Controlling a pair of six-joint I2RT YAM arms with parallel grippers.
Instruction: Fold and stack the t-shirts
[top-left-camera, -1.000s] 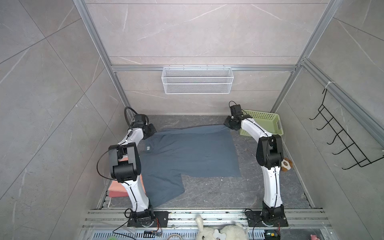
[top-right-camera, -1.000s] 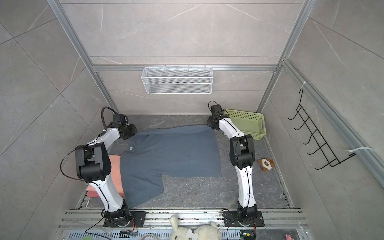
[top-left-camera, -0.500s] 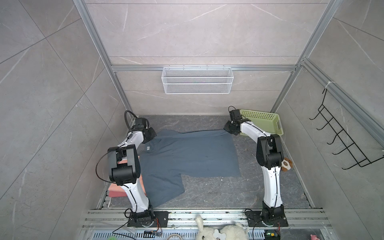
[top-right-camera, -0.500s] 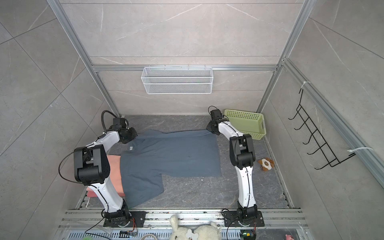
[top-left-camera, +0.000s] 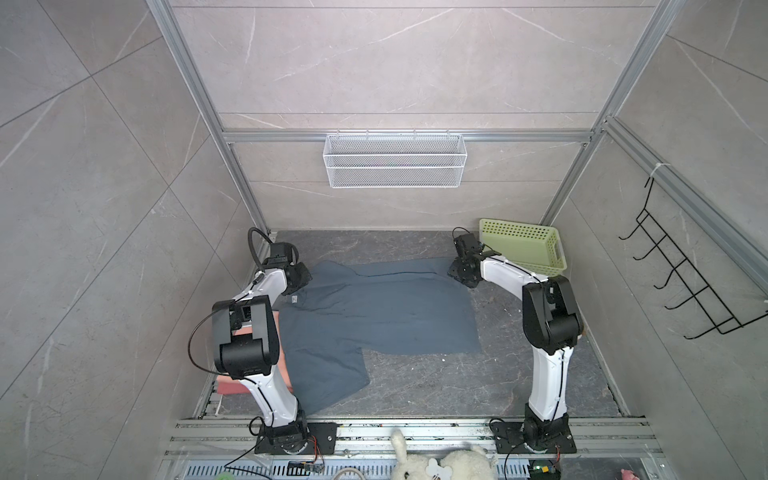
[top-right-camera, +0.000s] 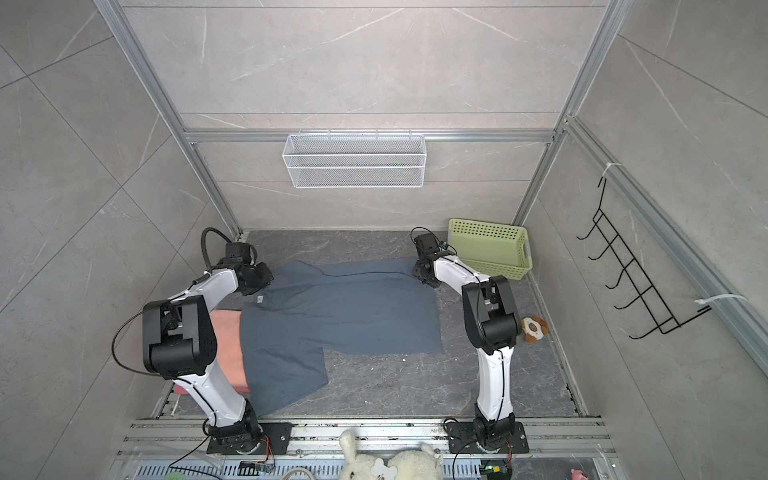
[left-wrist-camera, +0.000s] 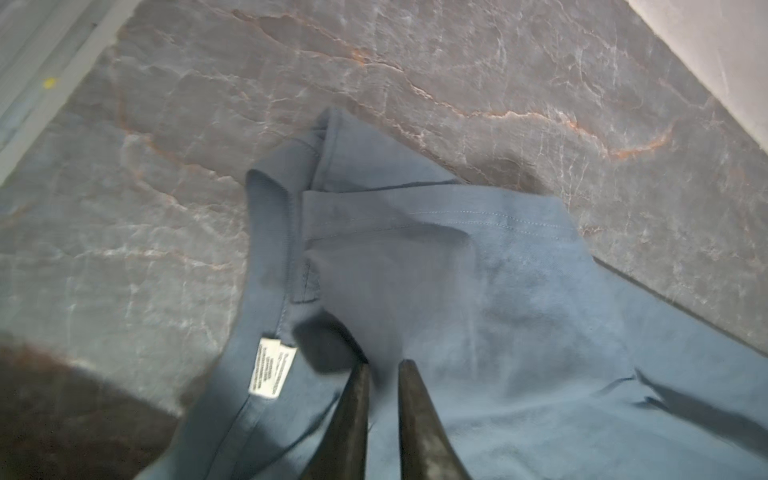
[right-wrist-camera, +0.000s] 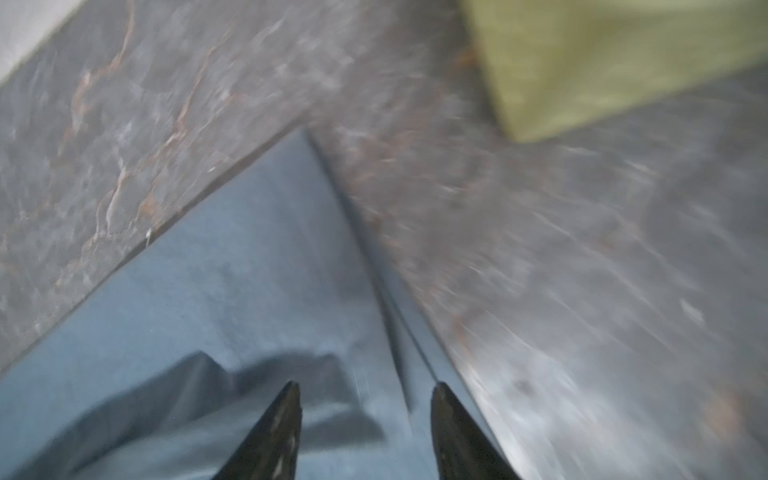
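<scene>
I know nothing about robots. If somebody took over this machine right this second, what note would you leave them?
Left gripper: slightly open, empty, over the blue-grey t-shirt near its collar.
Right gripper: open, empty, over that shirt's far hem corner.
Pink t-shirts: at the left edge, partly under the blue-grey one.
Done: the far side looks folded in.
Left: the near sleeve lies spread; finish folding, then stack.

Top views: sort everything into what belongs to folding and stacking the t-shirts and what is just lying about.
Belongs to the job: blue-grey t-shirt, spread out; salmon-pink t-shirts, at its left edge.
Just lying about: green basket; brown-and-white plush toy; white wire basket, wall-hung; black hook rack; white plush at the front.
</scene>
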